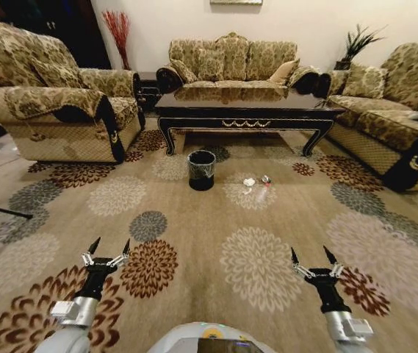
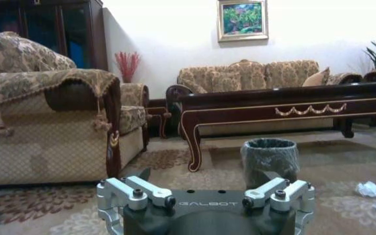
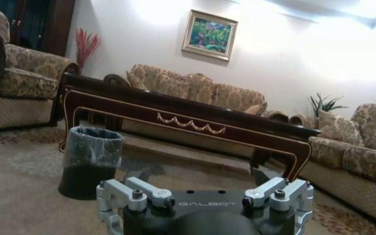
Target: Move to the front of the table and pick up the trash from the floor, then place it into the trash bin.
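The dark brown table (image 1: 245, 110) stands ahead on the patterned floor (image 1: 194, 243). In front of it is the black trash bin (image 1: 201, 169) with a liner over its rim. To the bin's right lies the trash (image 1: 249, 182), white paper scraps, with a small red-marked wrapper (image 1: 265, 179) beside them. My left gripper (image 1: 108, 248) and right gripper (image 1: 313, 257) hover low and near, well short of the trash, both open and empty. The left wrist view has the bin (image 2: 270, 156), a white scrap (image 2: 369, 188) and the table (image 2: 293, 105). In the right wrist view are the bin (image 3: 91, 156) and table (image 3: 188, 117).
A patterned armchair (image 1: 54, 110) stands at the left, a sofa (image 1: 231, 66) behind the table, and another sofa (image 1: 392, 110) at the right. A thin black rod (image 1: 3, 212) lies at the left edge. Open carpet stretches between me and the bin.
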Available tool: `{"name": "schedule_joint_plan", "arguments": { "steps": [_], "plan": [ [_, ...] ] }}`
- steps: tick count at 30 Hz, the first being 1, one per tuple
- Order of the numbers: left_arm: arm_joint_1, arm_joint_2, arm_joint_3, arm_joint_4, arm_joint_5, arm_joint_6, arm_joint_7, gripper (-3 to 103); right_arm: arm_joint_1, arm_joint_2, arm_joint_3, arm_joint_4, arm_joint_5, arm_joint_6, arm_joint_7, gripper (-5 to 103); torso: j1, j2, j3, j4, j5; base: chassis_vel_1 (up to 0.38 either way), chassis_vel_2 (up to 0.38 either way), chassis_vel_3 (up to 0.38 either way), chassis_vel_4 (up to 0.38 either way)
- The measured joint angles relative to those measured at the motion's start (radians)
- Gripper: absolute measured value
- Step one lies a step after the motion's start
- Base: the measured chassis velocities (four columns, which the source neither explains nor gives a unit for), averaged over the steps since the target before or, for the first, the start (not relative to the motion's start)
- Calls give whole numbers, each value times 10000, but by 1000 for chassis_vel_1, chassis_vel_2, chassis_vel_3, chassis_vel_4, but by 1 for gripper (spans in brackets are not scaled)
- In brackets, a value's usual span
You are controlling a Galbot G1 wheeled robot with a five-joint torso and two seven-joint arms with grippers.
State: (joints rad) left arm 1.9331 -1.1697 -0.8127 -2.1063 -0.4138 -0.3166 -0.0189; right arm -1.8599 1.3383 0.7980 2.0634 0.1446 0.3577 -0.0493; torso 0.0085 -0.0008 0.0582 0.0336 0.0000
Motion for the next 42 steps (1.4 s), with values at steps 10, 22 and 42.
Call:
{"name": "schedule_joint_plan", "arguments": {
  "steps": [10,22,42],
  "plan": [
    [77,-9,-23,51,-96,-51,-37,100,-75,-7,-8,135,-15,-57,29,100,-1,3,2,-3,-1,-190,179,173,-178],
    [50,28,-147,146,-374,-92,-96,100,122,201,-618,194,-433,-244,128,100,1,4,6,-2,-2,-206,214,209,-223],
    [-142,-21,-99,81,-251,63,-224,100,83,149,-493,148,-415,-236,183,100,0,7,6,-4,-2,-195,198,202,-207]
  ]
}}
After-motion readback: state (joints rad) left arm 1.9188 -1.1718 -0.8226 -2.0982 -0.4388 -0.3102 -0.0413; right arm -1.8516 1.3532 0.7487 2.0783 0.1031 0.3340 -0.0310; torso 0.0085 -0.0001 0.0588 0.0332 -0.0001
